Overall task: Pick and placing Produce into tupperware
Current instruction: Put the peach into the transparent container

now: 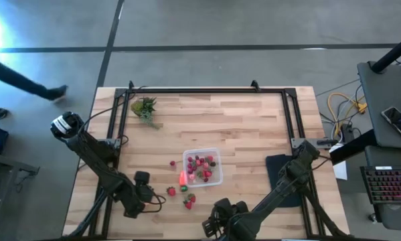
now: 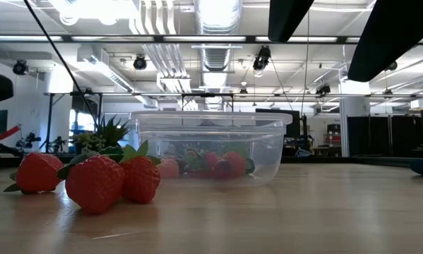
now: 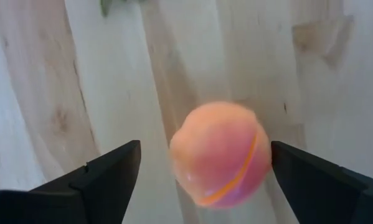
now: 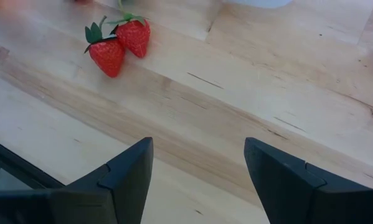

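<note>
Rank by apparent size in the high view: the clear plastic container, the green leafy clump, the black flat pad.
1. Black flat rectangular pad, though an arm partly covers it
2. Clear square plastic container, close to it in size
3. Green leafy clump

— What surrounds the table?

— A grey concrete floor (image 1: 240,27) crossed by dark seams, with strong glare at one corner. To one side stands a dark desk (image 1: 387,100) carrying a keyboard (image 1: 391,184), with yellow cables (image 1: 344,107) coiled on the floor beside it. A person's legs (image 1: 26,80) cross the floor at the opposite side.

— And overhead?

— An open industrial ceiling: silver ducts (image 2: 218,21), pipes, hanging spotlights (image 2: 264,56), bright strip lights (image 2: 98,8). White walls and dark equipment racks (image 2: 380,134) stand far back.
</note>
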Robot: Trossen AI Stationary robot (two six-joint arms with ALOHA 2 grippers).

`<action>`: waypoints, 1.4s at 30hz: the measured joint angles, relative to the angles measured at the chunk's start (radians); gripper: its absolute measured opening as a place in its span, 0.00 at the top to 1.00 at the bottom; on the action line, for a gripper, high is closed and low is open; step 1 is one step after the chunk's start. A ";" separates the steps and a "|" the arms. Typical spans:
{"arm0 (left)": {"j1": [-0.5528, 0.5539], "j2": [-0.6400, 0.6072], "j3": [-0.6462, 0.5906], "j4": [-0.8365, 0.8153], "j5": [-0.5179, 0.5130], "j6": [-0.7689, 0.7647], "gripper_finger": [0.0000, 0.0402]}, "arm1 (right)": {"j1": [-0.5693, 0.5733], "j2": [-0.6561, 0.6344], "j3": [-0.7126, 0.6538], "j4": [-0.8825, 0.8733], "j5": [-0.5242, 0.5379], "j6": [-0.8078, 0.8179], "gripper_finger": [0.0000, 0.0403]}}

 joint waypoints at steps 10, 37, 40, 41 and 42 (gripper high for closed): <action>0.000 0.000 -0.044 0.100 -0.018 -0.001 0.15 | 0.000 0.000 0.000 0.000 0.000 0.009 0.39; 0.000 0.036 -0.058 0.095 -0.051 0.000 0.43 | 0.000 0.000 -0.016 -0.002 -0.003 0.007 0.39; 0.004 0.031 -0.018 0.100 -0.059 0.011 0.44 | 0.000 0.000 -0.016 -0.002 -0.003 0.007 0.39; 0.007 0.026 -0.003 0.103 -0.062 0.026 0.44 | 0.000 0.000 -0.016 -0.002 -0.003 0.007 0.39; 0.010 0.023 0.012 0.100 -0.068 0.043 0.44 | 0.000 0.000 -0.016 -0.002 -0.003 0.007 0.39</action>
